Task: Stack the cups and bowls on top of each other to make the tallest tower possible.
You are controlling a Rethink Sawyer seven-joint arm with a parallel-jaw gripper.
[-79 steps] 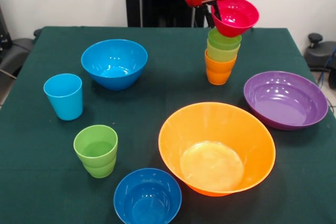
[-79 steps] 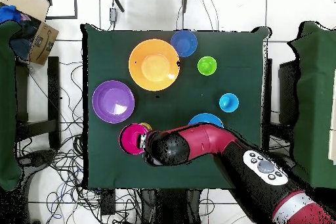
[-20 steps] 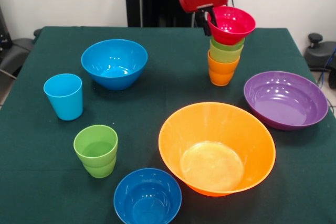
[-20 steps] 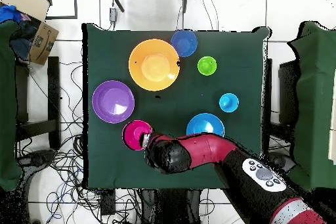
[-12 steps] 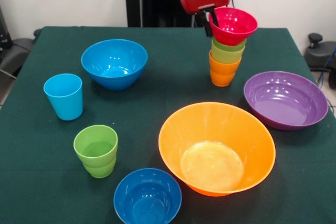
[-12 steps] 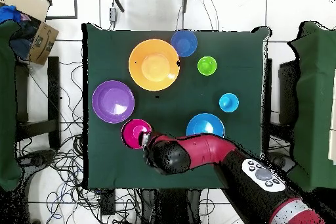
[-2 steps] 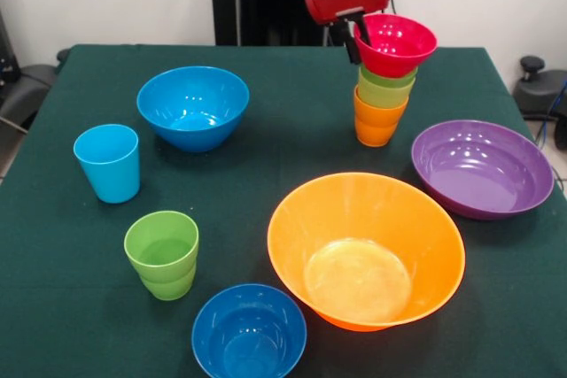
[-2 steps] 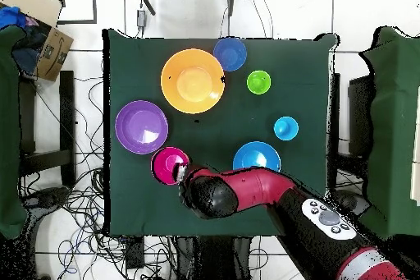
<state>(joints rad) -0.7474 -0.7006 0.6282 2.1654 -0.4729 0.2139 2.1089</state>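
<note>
At left in the front view stand the light blue cup point(image 7: 107, 162) and a blue bowl point(image 7: 193, 105). In the upper right, the gripper point(image 7: 354, 31) clamps the rim of the red bowl point(image 7: 395, 43), sitting on the tower point(image 7: 381, 104).

A green-clothed table point(image 7: 292, 135) carries two blue bowls point(image 7: 193, 106) point(image 7: 249, 332), a light blue cup point(image 7: 108, 162), a stepped green cup point(image 7: 162, 254) — plus a large orange bowl point(image 7: 366, 249), a purple bowl point(image 7: 481, 167) and the tower point(image 7: 382, 104) at upper right.

red bowl point(image 8: 168, 164), gripper point(image 8: 181, 176) at rim
</note>
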